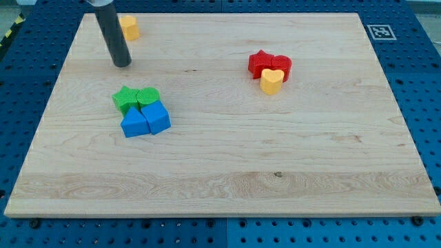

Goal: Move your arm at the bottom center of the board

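Note:
My tip (122, 65) rests on the wooden board (220, 172) in the upper left part of the view. The dark rod rises from it to the view's top. A yellow block (129, 27) lies just above and right of the tip, partly behind the rod. Below the tip sits a cluster: a green star (125, 99), a green block (147, 97), a blue triangular block (134, 125) and a blue block (156, 118). At the upper right lie a red star (260, 63), a red block (281, 65) and a yellow heart (271, 80), all touching.
The board lies on a blue perforated table (413, 69). A black and white marker tag (380, 32) sits at the board's upper right corner. A yellow and black striped edge (8, 31) shows at the view's far left.

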You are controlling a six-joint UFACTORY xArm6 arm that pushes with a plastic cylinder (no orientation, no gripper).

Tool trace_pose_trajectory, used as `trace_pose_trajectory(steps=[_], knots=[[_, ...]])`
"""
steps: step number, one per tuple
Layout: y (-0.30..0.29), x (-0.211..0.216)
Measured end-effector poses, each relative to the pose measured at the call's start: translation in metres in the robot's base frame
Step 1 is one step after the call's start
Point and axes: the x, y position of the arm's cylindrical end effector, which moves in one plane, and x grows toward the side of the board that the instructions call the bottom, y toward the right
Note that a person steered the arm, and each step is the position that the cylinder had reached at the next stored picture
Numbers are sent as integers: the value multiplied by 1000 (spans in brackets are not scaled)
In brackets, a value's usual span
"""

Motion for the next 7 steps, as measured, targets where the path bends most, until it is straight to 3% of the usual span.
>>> trace_pose_trajectory(steps=[5, 7], knots=[[12, 25], [57, 43]])
